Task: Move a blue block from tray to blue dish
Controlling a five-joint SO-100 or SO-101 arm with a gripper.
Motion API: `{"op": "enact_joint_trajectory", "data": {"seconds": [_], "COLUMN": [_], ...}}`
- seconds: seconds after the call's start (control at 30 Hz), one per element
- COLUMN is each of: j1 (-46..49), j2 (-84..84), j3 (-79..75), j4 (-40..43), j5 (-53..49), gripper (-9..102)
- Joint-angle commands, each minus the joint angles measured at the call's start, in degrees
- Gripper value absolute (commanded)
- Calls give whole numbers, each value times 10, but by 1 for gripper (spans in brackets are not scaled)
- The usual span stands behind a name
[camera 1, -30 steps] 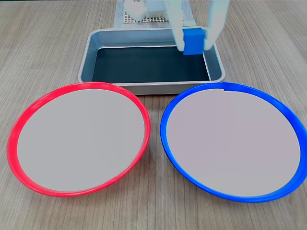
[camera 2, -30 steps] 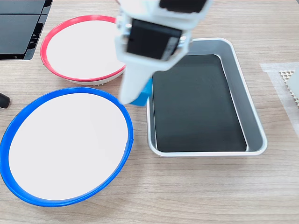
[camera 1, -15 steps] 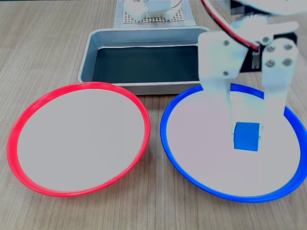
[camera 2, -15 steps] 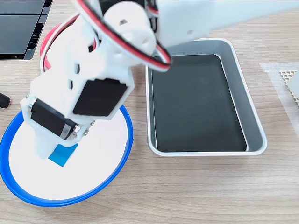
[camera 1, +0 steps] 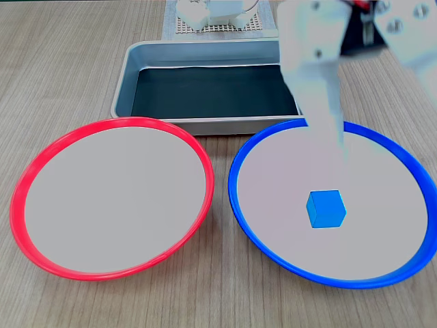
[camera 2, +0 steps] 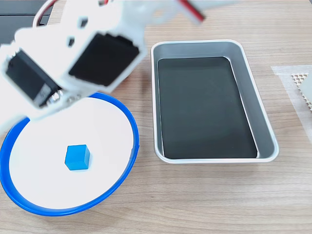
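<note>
1. Bright blue and small, the blue block (camera 1: 326,208) lies free on the pale centre of the blue dish (camera 1: 235,198). In both fixed views nothing touches it (camera 2: 77,157).
2. The blue dish (camera 2: 132,146) stands on the wooden table (camera 1: 68,68), just beside the tray (camera 1: 123,89). In one fixed view the near wall of the tray comes close to the far rim of the dish.
3. The tray (camera 2: 263,122) is of grey metal with a dark bottom, and its bottom is bare in both fixed views.
4. The gripper (camera 1: 382,123) is above the far part of the blue dish, apart from the block. Its two white fingers (camera 1: 321,89) are spread wide, with nothing between them. In the other fixed view the arm (camera 2: 73,53) is blurred and close to the camera, and it covers part of the dish.
5. The red dish (camera 1: 20,198) lies to the left of the blue dish in one fixed view, very near it at the rims.
6. Behind the tray, at the top edge of that view, stands a white perforated plate (camera 1: 218,27).
</note>
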Motion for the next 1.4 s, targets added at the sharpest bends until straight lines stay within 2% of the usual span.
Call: {"op": "enact_joint_trajectory", "data": {"seconds": [0.0,0.03,0.07,0.2,0.27,0.33,0.6,0.87,1.03,1.1,1.37], "j1": [13,20,28,47,65,76,99,128,133,127,125], "j2": [169,212,258,434,560,654,976,1180,1212,1267,1267], "j3": [72,99,133,311,489,615,955,1128,1128,1128,1128], "j4": [-45,-52,-55,-53,-120,-156,-100,-57,5,75,75], "j5": [142,192,243,293,380,417,499,480,484,488,484], "gripper": [13,3,0,0,-1,-1,0,0,0,0,0]}}
